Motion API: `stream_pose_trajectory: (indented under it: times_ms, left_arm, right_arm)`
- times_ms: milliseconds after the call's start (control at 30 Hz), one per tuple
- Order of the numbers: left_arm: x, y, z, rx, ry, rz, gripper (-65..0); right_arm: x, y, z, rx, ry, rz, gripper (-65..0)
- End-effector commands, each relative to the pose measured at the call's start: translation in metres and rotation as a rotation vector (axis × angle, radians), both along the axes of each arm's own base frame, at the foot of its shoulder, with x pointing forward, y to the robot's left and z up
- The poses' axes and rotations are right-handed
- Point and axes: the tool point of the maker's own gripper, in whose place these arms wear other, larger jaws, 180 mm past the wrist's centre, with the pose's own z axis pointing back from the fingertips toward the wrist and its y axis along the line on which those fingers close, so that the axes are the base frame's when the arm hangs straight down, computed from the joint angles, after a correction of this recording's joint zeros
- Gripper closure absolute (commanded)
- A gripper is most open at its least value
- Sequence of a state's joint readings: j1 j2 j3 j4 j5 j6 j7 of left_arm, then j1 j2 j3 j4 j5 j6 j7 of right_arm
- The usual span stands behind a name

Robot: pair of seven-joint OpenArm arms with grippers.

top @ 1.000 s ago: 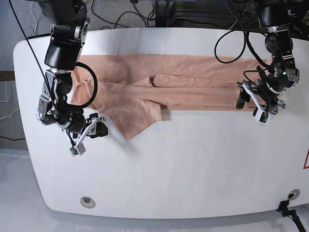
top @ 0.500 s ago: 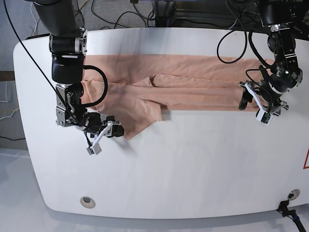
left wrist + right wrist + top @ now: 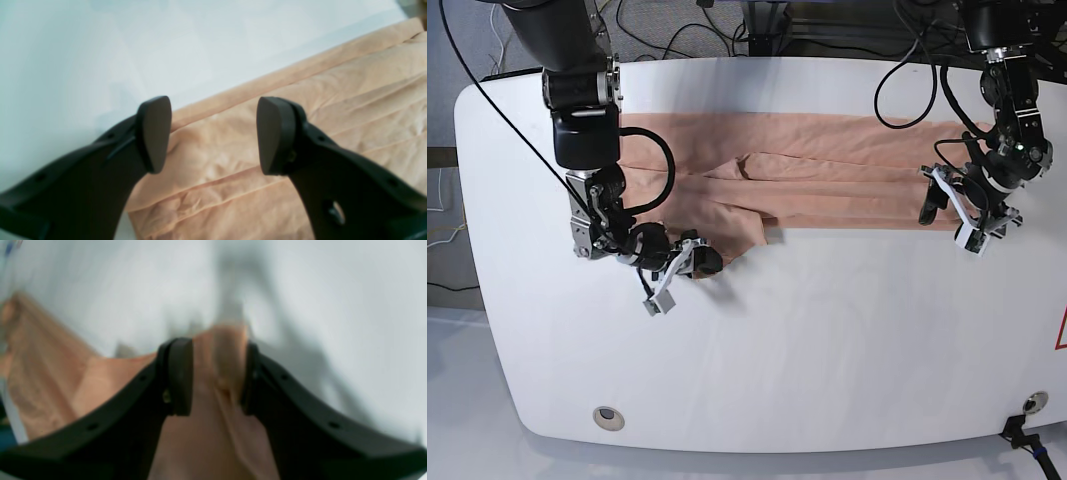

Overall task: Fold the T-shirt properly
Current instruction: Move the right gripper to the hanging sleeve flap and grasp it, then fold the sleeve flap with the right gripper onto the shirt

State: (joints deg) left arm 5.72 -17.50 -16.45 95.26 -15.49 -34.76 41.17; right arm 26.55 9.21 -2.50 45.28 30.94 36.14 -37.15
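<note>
Base view shows the T-shirt folded lengthwise into a band across the table, cross folds pending, right gripper part open at its loose flap, left gripper gaping empty.

The T-shirt lies stretched along the far half of the table.
</note>
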Motion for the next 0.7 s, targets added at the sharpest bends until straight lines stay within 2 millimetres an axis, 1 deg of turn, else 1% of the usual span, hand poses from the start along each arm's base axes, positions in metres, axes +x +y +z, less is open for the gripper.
stream_pose_trajectory:
  times_ms: [0,100,167,233,267,367,467,567,633,667]
  left_arm:
    - [0.008,0.002,0.015,0.003,-0.048,-0.005,-37.0]
    - [0.006,0.002,0.013,0.003,-0.042,-0.005,-37.0]
    - [0.006,0.002,0.013,0.003,-0.041,-0.005,-37.0]
    - [0.004,0.002,0.011,0.002,-0.036,-0.005,-37.0]
    - [0.004,0.002,0.011,0.002,-0.035,-0.005,-37.0]
    - [0.004,0.003,0.010,0.002,-0.032,-0.003,-37.0]
    - [0.004,0.003,0.009,0.001,-0.031,-0.003,-37.0]
    - [0.003,0.003,0.009,0.003,-0.030,-0.003,-37.0]
    - [0.003,0.003,0.009,0.002,-0.029,-0.002,-37.0]
    - [0.003,0.003,0.009,0.002,-0.029,-0.002,-37.0]
  right_arm:
    - [0.003,0.005,0.006,-0.020,-0.013,0.025,-21.6]
    - [0.006,0.006,0.010,-0.017,-0.026,0.023,-20.5]
    - [0.006,0.006,0.010,-0.017,-0.026,0.023,-13.6]
    - [0.007,0.005,0.012,-0.015,-0.028,0.023,-2.9]
    - [0.008,0.005,0.013,-0.015,-0.030,0.023,0.0]
    - [0.007,0.006,0.016,-0.025,-0.027,0.042,0.0]
    - [0.009,0.009,0.035,-0.067,-0.064,0.094,0.0]
    - [0.000,0.011,0.046,-0.127,-0.065,0.158,0.0]
    - [-0.004,0.005,0.057,-0.155,-0.081,0.167,0.0]
    - [-0.008,-0.001,0.059,-0.167,-0.075,0.159,0.0]
